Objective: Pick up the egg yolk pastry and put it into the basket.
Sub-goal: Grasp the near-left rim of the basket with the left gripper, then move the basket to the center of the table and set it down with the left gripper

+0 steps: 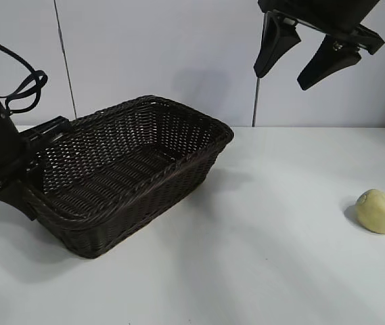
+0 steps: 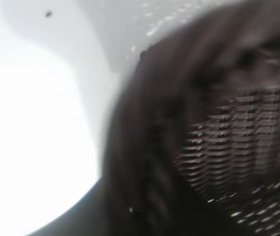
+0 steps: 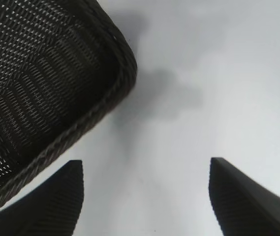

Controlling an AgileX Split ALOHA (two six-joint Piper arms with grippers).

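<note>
Hung high above the table [image 1: 266, 271], right gripper [image 1: 302, 55] spread open; egg yolk pastry [image 1: 379, 211] well apart from basket [image 1: 178, 172]; left gripper closed on the basket's rim.

Exterior view: camera outside the rig, roughly level, slightly above the table [image 1: 260, 271], facing the arms and back wall [image 1: 165, 47]; takes in the whole basket [image 1: 128, 172].

Left wrist view: pressed very close against the basket's weave [image 2: 228, 142], out of focus; a strip of table [image 2: 26, 137] beside it.

Right wrist view: high, looking steeply down between the right gripper [image 3: 147, 196] fingers onto bare table [image 3: 218, 73] and one basket corner [image 3: 115, 64].

Shared by all three views: basket and tabletop.
</note>
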